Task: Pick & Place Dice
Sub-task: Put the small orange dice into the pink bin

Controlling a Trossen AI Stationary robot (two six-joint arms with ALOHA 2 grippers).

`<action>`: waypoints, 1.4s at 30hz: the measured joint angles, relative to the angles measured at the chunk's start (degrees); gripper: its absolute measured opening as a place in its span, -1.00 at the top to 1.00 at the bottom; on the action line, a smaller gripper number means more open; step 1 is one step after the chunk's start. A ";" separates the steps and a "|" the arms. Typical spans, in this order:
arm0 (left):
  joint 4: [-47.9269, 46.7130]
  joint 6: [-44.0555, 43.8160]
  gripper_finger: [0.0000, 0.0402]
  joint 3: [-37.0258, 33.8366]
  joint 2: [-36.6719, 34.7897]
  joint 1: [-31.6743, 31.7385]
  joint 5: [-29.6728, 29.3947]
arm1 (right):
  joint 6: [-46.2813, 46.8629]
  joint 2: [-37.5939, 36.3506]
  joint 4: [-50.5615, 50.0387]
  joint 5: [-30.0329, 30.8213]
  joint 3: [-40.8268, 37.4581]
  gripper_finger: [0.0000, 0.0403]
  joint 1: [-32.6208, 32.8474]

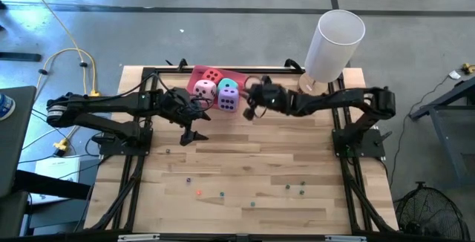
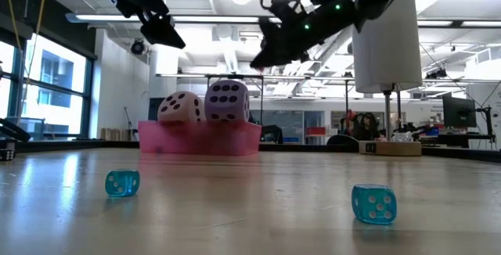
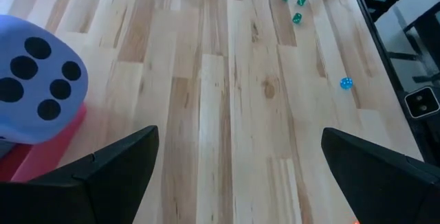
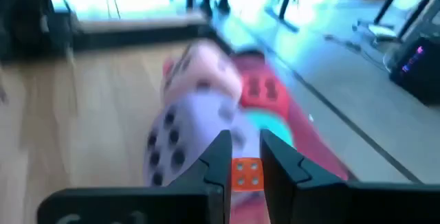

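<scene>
A wooden table (image 1: 252, 168) carries a white cylinder (image 1: 334, 45) at its far right edge and a pink tray (image 2: 200, 138) at its far middle, with four large soft dice packed in and against the tray: the red die (image 1: 213, 76) at the back, the pink die (image 1: 205, 90) on the left, the teal die (image 1: 228, 85) behind the purple die (image 1: 228, 100). The right gripper (image 4: 245, 157) hovers in the air just beside the purple die, on its right in the high view, fingers pinched together on a tiny orange die (image 4: 245, 172). The left gripper (image 1: 193, 133) hangs just left of the tray and nearer the table's front, fingers spread wide apart and holding nothing, the purple die close off to one side of it. Tiny dice lie scattered well apart from both grippers across the near half of the table, among them two small blue dice (image 2: 373, 203) close to the low camera.
</scene>
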 joint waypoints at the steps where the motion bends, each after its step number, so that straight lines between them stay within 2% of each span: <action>1: 0.00 0.00 -0.98 0.00 0.00 0.00 0.00 | 0.25 0.00 2.06 -1.87 0.00 0.81 -1.25; 4: 0.01 0.02 -0.98 0.00 0.00 0.00 0.00 | 2.49 0.00 6.77 -5.47 0.02 0.81 -4.96; 8: 0.91 0.01 -0.98 0.00 0.00 0.00 0.00 | 6.97 0.67 7.97 -7.41 0.07 0.81 -10.14; 13: 3.86 -0.22 -0.98 0.00 0.00 -0.02 -0.02 | 14.08 6.37 13.33 -13.03 0.07 0.81 -14.90; 17: 4.02 -0.24 -0.98 0.00 0.00 -0.02 -0.02 | 18.33 10.96 18.17 -15.11 0.15 0.81 -17.08; 23: 4.01 -0.26 -0.98 0.00 0.00 -0.02 0.00 | 20.24 15.99 18.05 -15.09 3.20 0.81 -18.01; 28: 4.04 -0.31 -0.98 0.00 0.00 0.00 0.00 | 23.99 19.93 13.00 -15.03 7.21 0.81 -17.99; 32: 4.03 -0.42 -0.98 0.00 0.00 0.00 0.00 | 24.03 20.57 9.55 -13.59 8.53 0.76 -18.00; 38: 4.02 -0.42 -0.98 0.00 0.00 0.00 -0.01 | 24.05 20.57 8.84 -16.99 8.59 0.68 -18.12; 42: 4.01 -0.42 -0.98 0.00 0.00 0.00 0.00 | 24.00 20.57 8.83 -16.43 8.59 0.64 -18.06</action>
